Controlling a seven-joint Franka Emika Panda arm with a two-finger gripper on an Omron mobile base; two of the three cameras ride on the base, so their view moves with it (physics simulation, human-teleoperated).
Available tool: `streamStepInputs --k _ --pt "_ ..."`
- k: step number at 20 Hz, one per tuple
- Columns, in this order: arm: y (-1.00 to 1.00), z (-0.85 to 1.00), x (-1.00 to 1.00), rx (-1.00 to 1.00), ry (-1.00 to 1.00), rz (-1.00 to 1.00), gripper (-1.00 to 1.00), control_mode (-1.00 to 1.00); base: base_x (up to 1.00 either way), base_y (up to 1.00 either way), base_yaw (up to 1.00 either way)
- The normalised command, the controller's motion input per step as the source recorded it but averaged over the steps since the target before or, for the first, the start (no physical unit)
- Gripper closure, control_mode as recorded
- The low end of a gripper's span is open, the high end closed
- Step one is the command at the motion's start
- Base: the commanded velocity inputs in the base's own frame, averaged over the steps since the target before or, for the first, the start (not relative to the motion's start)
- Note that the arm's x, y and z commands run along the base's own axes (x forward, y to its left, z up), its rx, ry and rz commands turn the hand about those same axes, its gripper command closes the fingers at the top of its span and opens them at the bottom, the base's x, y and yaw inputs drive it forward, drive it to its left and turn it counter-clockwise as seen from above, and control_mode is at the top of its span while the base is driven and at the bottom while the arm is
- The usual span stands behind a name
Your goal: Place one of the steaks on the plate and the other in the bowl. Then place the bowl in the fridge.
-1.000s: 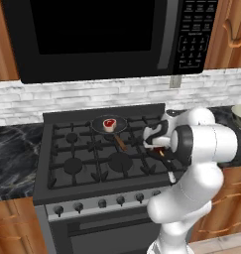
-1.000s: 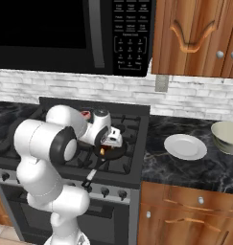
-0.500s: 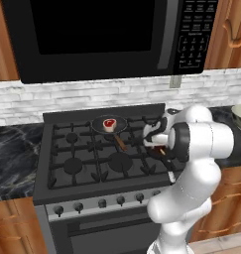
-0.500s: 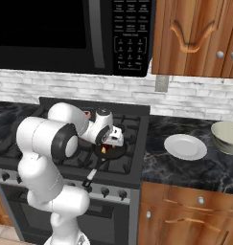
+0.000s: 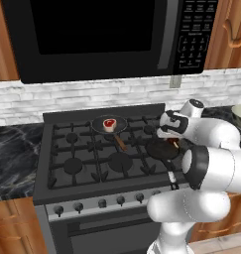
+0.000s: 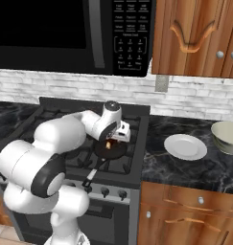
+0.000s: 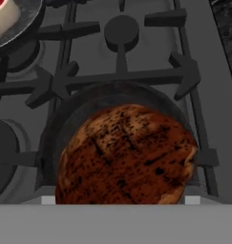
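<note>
The stove (image 5: 107, 158) carried both pans. The dark steak (image 7: 124, 155) was held above the black pan (image 7: 65, 124) at the stove's front right, while the red steak (image 5: 109, 123) sat in the grey pan (image 5: 99, 128) near the back edge. The plate (image 6: 185, 146) and bowl (image 6: 227, 137) waited on the counter (image 6: 185, 167) to the right. The gripper (image 6: 114, 139) held the dark steak between its fingers. I'd guess the meat's floppy and greasy, so pinch across its middle.

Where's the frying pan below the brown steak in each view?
Left base view: pan right of centre, on the stove's right side.
Right base view: pan left of centre, handle toward the knobs.
Hand view: pan rim lower centre, around the steak.
Shared landmark: black stove grate.
</note>
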Motion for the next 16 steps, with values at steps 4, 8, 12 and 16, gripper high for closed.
streamStepInputs --k 4,8,12,16 --pt "-0.49 0.50 -0.31 0.01 0.03 -0.04 1.00 -1.00 0.00 0.00 0.00" --pt "-0.59 0.05 -0.05 0.00 0.02 -0.14 1.00 -1.00 0.00 0.00 0.00" --pt "-0.56 0.00 0.00 0.00 0.00 -0.11 1.00 -1.00 0.00 0.00 0.00" --pt "-0.58 0.00 0.00 0.00 0.00 -0.05 1.00 -1.00 0.00 0.00 0.00"
